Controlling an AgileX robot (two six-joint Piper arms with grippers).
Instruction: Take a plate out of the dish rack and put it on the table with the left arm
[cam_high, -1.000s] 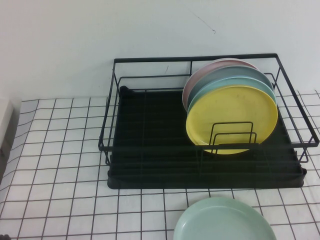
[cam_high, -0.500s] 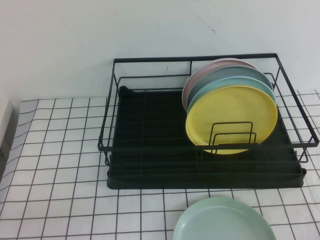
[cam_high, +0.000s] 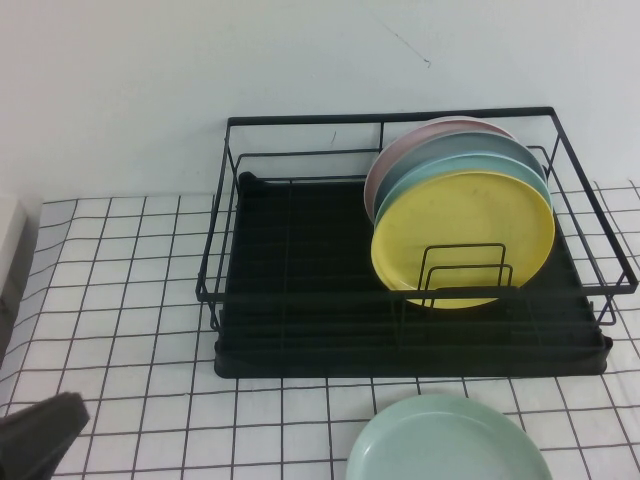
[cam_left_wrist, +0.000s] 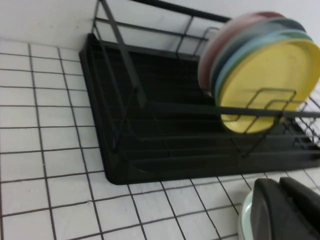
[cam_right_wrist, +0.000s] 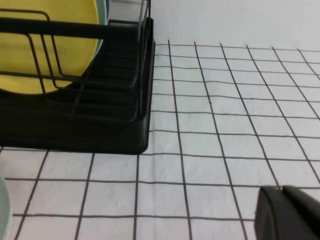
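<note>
The yellow plate (cam_high: 463, 238) stands on edge at the front of a row of plates in the right half of the black dish rack (cam_high: 390, 116), behind small wire dividers. It also shows in the left wrist view (cam_left_wrist: 270, 80) and in the right wrist view (cam_right_wrist: 45, 45). Part of my left arm (cam_high: 40, 435) shows at the near left corner of the table (cam_high: 120, 260), well short of the rack. My left gripper (cam_left_wrist: 279, 181) is shut and empty, above the table in front of the rack. My right gripper (cam_right_wrist: 282, 189) is shut and empty over the table right of the rack.
A light blue plate (cam_high: 455, 165) and a pink plate (cam_high: 415, 138) stand behind the yellow one. A mint green plate (cam_high: 448, 440) lies flat on the table in front of the rack. A white wall stands behind the rack.
My left arm has come into the high view at the near left corner. The plates and the rack have not moved.
</note>
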